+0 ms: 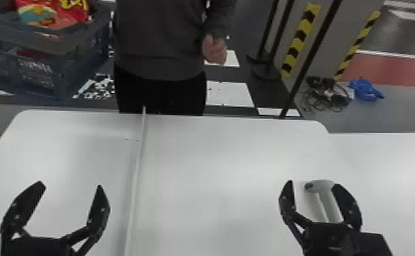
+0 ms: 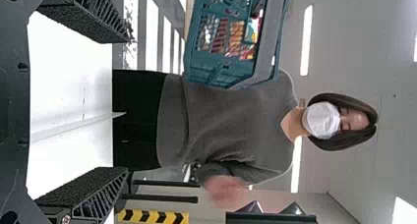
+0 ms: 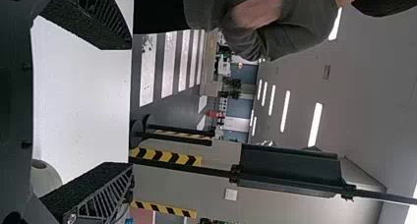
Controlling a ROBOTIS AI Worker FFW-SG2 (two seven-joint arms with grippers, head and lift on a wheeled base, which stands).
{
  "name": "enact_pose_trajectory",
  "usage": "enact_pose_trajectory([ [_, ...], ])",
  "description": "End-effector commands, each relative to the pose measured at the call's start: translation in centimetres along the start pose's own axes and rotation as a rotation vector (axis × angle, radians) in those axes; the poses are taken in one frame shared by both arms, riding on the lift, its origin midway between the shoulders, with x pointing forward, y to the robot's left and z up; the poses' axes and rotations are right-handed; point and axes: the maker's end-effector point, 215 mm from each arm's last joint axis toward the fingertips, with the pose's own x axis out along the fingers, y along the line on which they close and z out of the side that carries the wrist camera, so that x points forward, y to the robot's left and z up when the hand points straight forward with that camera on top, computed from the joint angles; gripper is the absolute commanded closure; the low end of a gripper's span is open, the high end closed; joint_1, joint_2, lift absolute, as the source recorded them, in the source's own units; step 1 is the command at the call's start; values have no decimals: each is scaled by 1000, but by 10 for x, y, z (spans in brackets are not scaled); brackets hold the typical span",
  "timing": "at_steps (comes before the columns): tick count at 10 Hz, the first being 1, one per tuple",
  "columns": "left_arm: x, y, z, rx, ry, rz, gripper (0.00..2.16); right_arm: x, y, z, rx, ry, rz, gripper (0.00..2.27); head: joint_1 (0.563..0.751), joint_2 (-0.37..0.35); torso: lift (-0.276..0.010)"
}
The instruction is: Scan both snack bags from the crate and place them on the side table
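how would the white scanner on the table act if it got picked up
The white scanner is probably stiff, as its body looks like a hard moulded shell. Its smooth, rounded surface might slip in a loose grip. With its head angled off a longer handle, it could well swivel if held by one end.

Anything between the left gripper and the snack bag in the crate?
Yes: the crate's near wall stands between the left gripper and the snack bag. Over the top, I see nothing blocking.
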Motion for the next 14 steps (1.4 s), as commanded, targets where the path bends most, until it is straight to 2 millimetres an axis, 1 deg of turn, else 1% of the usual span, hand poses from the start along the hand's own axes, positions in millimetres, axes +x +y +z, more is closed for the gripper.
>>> enact_pose_trajectory([
  [1,1,0,1,0,-2,0,63,0,0,0,1,-1,-1,76,695,-181,-98],
  [10,2,-1,1,4,-4,-1,73,1,0,-1,-1,2,0,76,695,-183,-98],
  [13,1,-3,-1,6,-1,-9,76,1,0,-1,-1,4,-2,76,695,-185,-98],
  [14,2,-5,2,4,-8,-18,76,1,0,-1,-1,2,0,76,695,-186,-98],
])
